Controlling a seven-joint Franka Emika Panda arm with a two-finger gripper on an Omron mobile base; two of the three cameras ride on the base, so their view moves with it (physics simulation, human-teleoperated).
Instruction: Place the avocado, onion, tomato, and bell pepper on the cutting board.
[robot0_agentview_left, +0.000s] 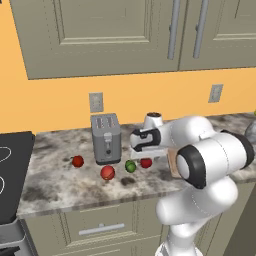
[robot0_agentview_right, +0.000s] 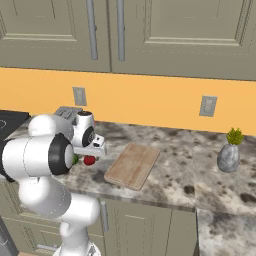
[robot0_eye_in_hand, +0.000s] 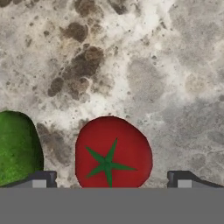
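The hand hangs above the marbled desk, fingers spread wide and holding nothing. Seen from the hand, a tomato with a green star-shaped stem lies between the two fingertips, and the avocado lies just left of it, apart from it. From the left base camera the avocado rests in front of the toaster, with a red item on each side of it and a third red item further left. The board lies flat and bare to the right of the hand, well apart from the avocado. A grey vase with a plant stands far right.
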